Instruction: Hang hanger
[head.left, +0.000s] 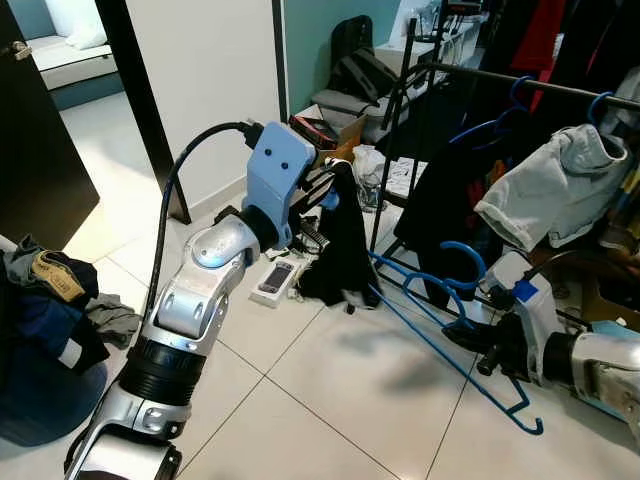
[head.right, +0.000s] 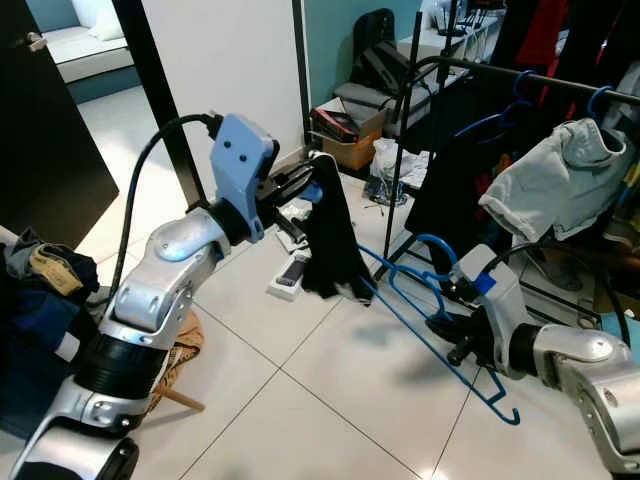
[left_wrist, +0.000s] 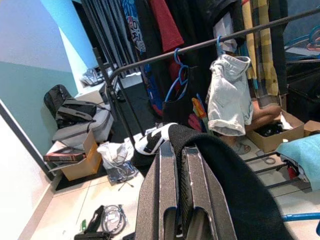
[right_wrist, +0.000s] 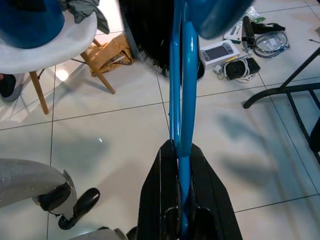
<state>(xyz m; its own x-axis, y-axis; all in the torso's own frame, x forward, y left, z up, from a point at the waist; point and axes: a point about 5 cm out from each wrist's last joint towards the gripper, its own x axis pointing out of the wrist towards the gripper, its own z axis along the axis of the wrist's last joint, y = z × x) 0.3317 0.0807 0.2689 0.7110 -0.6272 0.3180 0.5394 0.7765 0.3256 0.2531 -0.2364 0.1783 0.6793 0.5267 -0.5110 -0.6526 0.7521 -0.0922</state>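
A blue hanger (head.left: 432, 338) stretches low over the tiled floor between my two grippers, with a black garment (head.left: 345, 250) draped over its left end. My left gripper (head.left: 326, 188) is shut on that garment, and the black cloth (left_wrist: 235, 185) lies over its fingers (left_wrist: 170, 175). My right gripper (head.left: 472, 338) is shut on the hanger's wire (right_wrist: 181, 100) near its hook (head.left: 466, 262). The black clothes rail (head.left: 530, 84) runs above and to the right. It carries other blue hangers and pale denim shorts (head.left: 556, 188).
A handheld console (head.left: 277, 276) and cables lie on the floor under the garment. A stool with a clothes pile (head.left: 48, 300) stands at my left. A dark door (head.left: 35, 140), a backpack (head.left: 358, 62) and a cardboard box (head.right: 345, 135) lie beyond. The rack's feet (head.left: 400, 250) spread across the tiles.
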